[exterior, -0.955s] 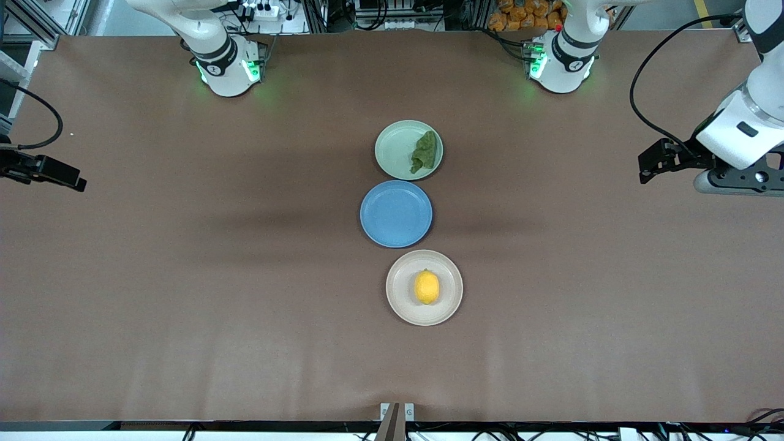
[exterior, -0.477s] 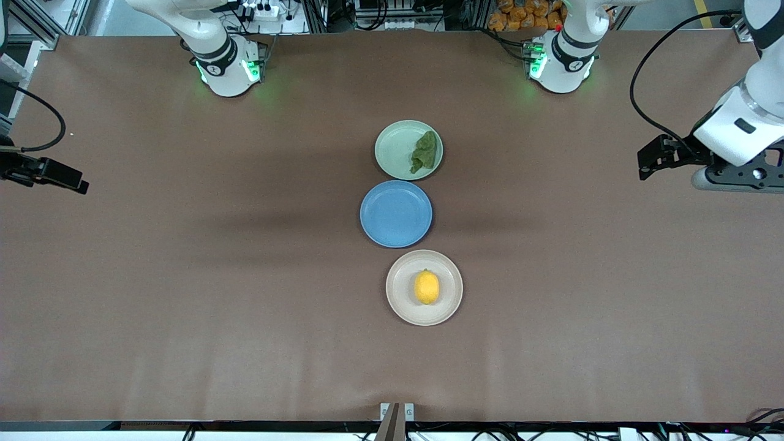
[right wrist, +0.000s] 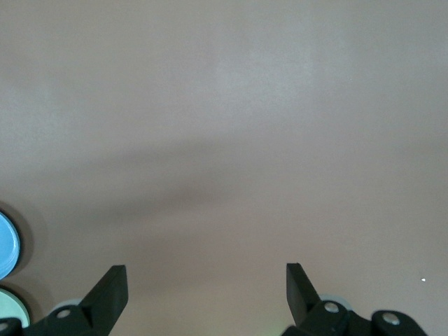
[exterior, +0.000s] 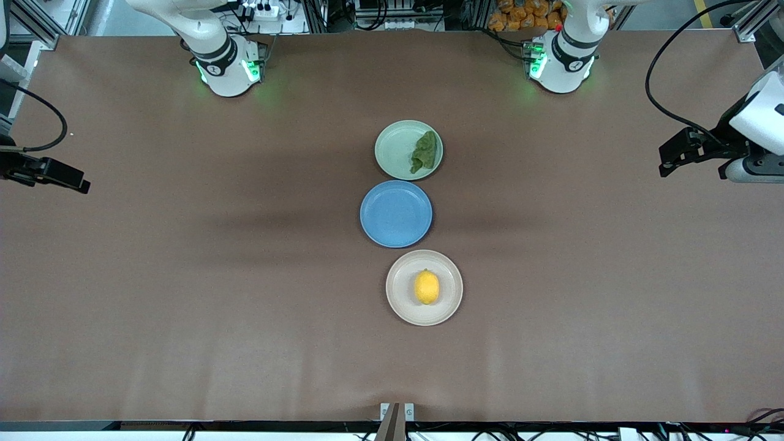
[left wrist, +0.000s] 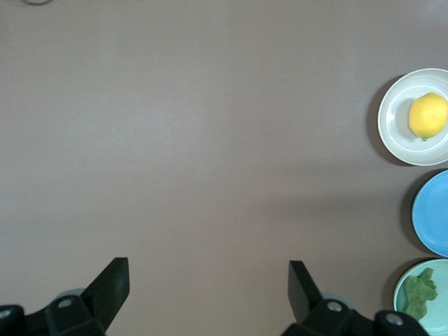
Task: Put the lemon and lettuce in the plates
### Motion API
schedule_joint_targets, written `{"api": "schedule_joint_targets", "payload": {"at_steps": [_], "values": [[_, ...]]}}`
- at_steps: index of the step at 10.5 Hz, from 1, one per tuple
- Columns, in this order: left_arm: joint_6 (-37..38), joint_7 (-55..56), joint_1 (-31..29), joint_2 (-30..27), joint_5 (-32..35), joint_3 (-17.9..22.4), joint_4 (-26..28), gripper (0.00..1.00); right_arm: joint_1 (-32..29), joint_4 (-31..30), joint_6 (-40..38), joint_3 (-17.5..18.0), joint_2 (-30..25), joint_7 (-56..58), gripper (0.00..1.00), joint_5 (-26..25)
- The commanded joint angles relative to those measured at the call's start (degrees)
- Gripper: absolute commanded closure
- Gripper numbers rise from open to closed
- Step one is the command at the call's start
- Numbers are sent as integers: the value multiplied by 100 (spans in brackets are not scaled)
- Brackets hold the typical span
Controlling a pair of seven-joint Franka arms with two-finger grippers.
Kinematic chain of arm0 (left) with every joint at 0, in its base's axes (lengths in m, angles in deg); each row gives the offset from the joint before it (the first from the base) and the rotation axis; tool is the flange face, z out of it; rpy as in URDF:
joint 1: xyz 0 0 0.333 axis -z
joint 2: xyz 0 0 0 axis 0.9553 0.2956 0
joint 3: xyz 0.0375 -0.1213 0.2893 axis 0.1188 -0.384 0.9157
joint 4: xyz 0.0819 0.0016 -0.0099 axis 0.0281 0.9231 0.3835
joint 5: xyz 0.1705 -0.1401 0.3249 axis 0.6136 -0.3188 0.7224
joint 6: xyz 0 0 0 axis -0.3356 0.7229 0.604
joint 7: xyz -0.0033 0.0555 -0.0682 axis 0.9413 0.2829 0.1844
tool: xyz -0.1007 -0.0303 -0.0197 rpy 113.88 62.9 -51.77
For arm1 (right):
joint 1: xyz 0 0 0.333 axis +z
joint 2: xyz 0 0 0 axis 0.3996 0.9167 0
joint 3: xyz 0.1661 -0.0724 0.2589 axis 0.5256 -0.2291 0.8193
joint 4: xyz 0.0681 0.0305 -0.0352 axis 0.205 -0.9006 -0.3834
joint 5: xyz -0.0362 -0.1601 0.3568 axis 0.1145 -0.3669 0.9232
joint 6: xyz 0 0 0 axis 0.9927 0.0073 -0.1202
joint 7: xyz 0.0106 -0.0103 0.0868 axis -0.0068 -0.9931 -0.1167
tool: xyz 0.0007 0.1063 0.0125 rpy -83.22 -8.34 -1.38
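Observation:
The yellow lemon [exterior: 427, 287] lies in the beige plate [exterior: 398, 306], the plate nearest the front camera. The dark green lettuce [exterior: 424, 152] lies in the mint green plate [exterior: 391, 147], the plate nearest the robot bases. My left gripper [exterior: 674, 153] is open and empty, high over the bare table at the left arm's end. Its wrist view [left wrist: 208, 280] shows the lemon [left wrist: 428, 115], the beige plate [left wrist: 392, 133] and the lettuce [left wrist: 420, 294] far off. My right gripper [exterior: 76, 182] is open and empty over the right arm's end; its wrist view [right wrist: 206, 283] shows bare table.
An empty blue plate [exterior: 396, 214] sits between the two other plates, the three in a row at the table's middle. It also shows in the left wrist view [left wrist: 434, 213] and at the edge of the right wrist view [right wrist: 5, 245]. Brown table [exterior: 184, 275] lies all around.
My left gripper has moved away from the plates toward the left arm's end of the table. My right gripper has barely moved. The lemon and lettuce have not moved.

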Motion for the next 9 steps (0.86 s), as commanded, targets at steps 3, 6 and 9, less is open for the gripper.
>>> {"api": "schedule_joint_targets", "payload": {"at_steps": [3, 6, 9], "values": [[117, -60, -11, -6, -78, -25, -64, 0, 138, -232, -28, -72, -195, 56, 0, 23], [117, -16, 6, 12, -79, -34, -56, 0, 69, -899, 376, -46, -607, 56, 0, 31], [117, -16, 6, 21, -79, -42, -56, 0, -309, -900, 368, 349, -608, 56, 0, 23]]}}
